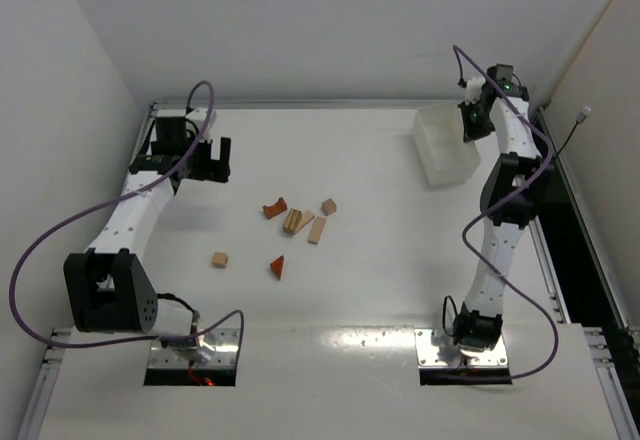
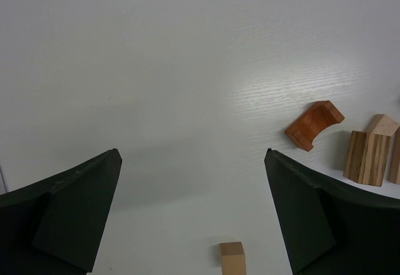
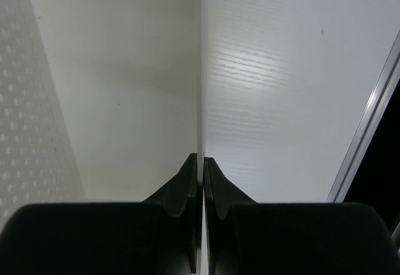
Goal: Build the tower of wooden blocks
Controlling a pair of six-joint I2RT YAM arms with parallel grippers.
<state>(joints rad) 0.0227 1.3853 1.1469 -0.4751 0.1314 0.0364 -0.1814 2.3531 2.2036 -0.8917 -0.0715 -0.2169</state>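
Observation:
The wooden blocks lie loose on the white table, not stacked: a reddish-brown arch [image 1: 272, 208], tan bars [image 1: 298, 222], a tan cube [image 1: 328, 206], a second tan cube [image 1: 219, 259] and a reddish-brown wedge [image 1: 277, 267]. My left gripper [image 1: 210, 160] is open and empty at the far left, above bare table. Its wrist view [image 2: 192, 156] shows the arch [image 2: 314, 124], tan bars [image 2: 369, 156] and a tan cube [image 2: 232, 257]. My right gripper [image 1: 470, 120] is shut on the thin wall [image 3: 201, 69] of the white bin [image 1: 445, 145]; its wrist view [image 3: 201, 159] shows the fingers pinching it.
The white plastic bin stands at the far right of the table, by the right arm. A metal rail [image 3: 369, 125] runs along the table's right edge. White walls enclose the table at the back and sides.

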